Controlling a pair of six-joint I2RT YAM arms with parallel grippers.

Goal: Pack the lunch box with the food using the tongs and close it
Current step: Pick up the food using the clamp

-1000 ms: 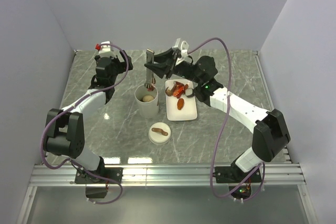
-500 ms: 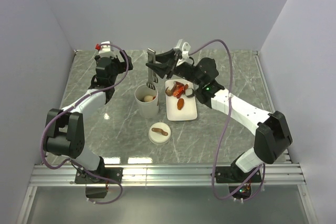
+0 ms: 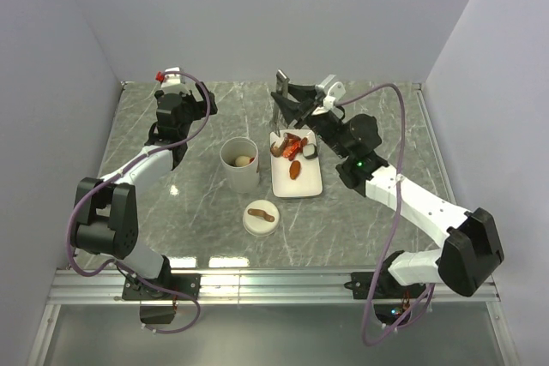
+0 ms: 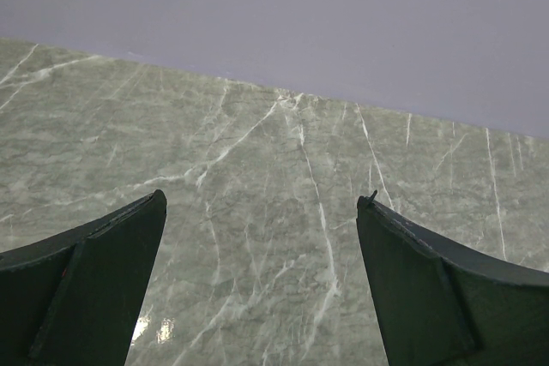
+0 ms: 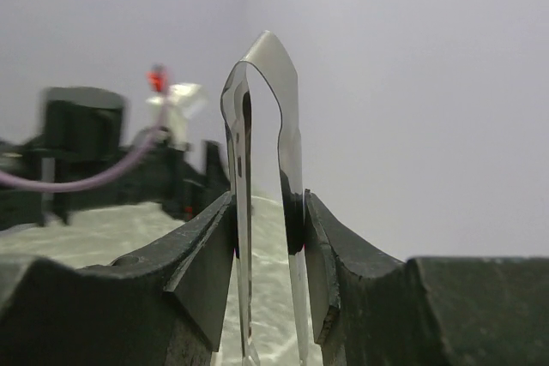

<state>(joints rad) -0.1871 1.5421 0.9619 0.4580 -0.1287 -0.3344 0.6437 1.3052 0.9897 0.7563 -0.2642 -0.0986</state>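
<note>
My right gripper (image 3: 288, 98) is shut on the tongs (image 3: 275, 112), which hang upright above the far end of the white plate (image 3: 310, 184). In the right wrist view the fingers (image 5: 210, 250) squeeze the two grey metal arms of the tongs (image 5: 285, 126), and a gap remains between those arms. Red-orange and white pieces of food (image 3: 294, 152) lie on the plate. The white lunch box (image 3: 240, 176) stands left of the plate with a beige ball (image 3: 243, 160) inside. Its cream lid (image 3: 260, 219) with a brown strap lies in front. My left gripper (image 4: 262, 207) is open over bare marble.
The left arm (image 3: 176, 113) rests at the back left of the marble table (image 3: 171, 203), away from the lunch box. Grey walls close the back and both sides. A metal rail (image 3: 274, 280) runs along the near edge.
My right arm has swung right with the tongs, from above the lunch box to above the far end of the plate. The left arm has not moved.
</note>
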